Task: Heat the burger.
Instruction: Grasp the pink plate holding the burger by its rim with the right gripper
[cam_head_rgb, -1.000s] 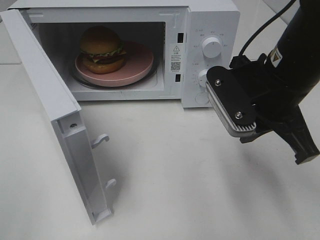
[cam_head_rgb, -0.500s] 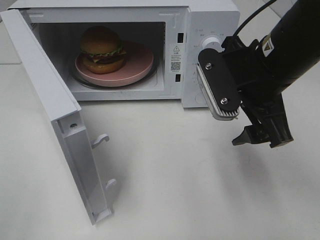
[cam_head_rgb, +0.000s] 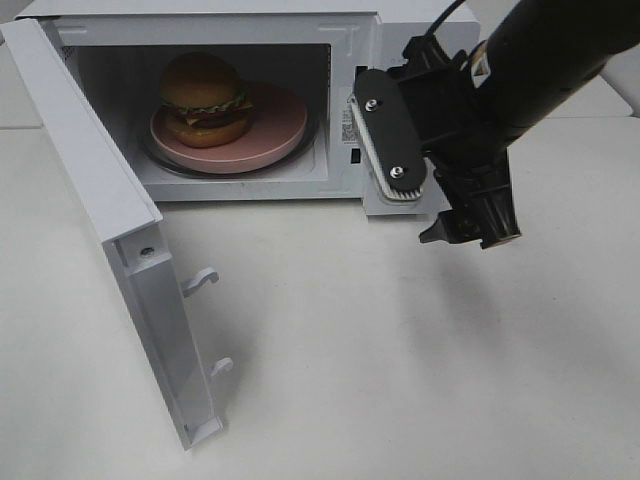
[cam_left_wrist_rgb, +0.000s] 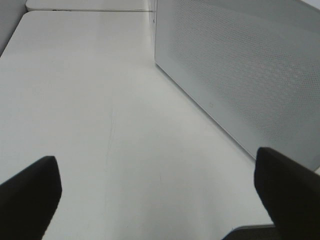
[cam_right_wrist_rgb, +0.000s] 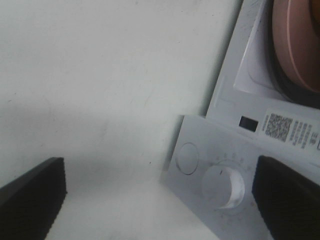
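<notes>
Both my left gripper (cam_left_wrist_rgb: 157, 200) and right gripper (cam_head_rgb: 468, 232) were spread wide, holding nothing. Off to the right gripper's side, the burger (cam_head_rgb: 203, 98) sat on a pink plate (cam_head_rgb: 285, 125) inside the microwave (cam_head_rgb: 340, 180). I think reaching into the microwave toward the burger came next. Under the gripper lay a flat white table (cam_head_rgb: 400, 380) with lots of room

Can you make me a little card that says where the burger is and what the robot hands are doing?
Burger: on the pink plate, inside the microwave
Door: swung wide open
Right gripper: jaws open, empty, in front of the control panel
Left gripper: jaws open, empty, above the table
Likely next: reach into the microwave toward the burger
</notes>
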